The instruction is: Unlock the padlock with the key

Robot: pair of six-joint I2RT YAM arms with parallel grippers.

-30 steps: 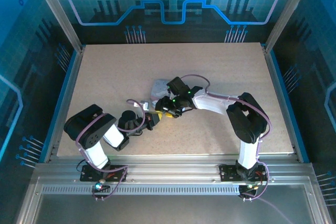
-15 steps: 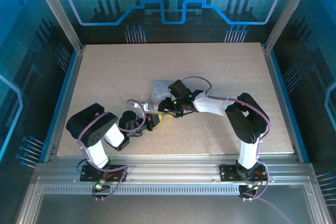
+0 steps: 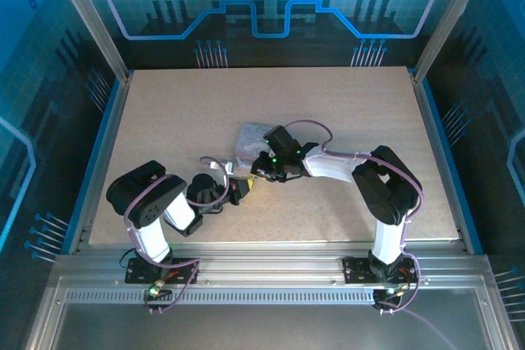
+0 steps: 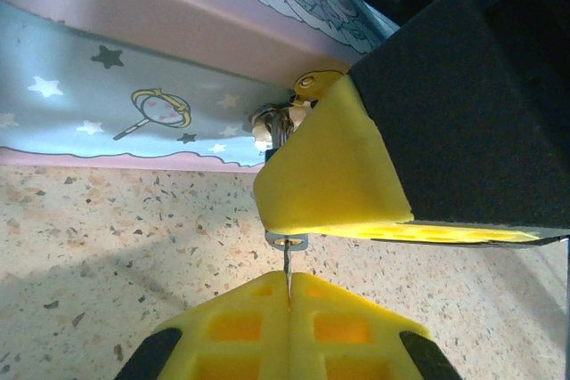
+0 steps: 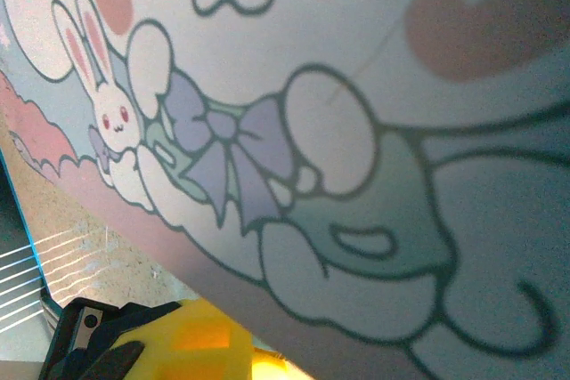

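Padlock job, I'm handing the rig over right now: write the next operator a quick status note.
Left gripper: shut on the key, which points up at the padlock.
Right gripper: at the padlock against the tin side. Its finger hides most of the lock, so its grip is unclear.
Done: key in hand, lined up below the lock.
Left: seat the key, turn it, free the shackle. Insertion can't be confirmed.

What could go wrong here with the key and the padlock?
The key is a thin sliver pinched by the left gripper; it could twist or slip under load. A finger of the right gripper crowds the padlock by the tin, so the key may jam into that finger, not the keyhole.
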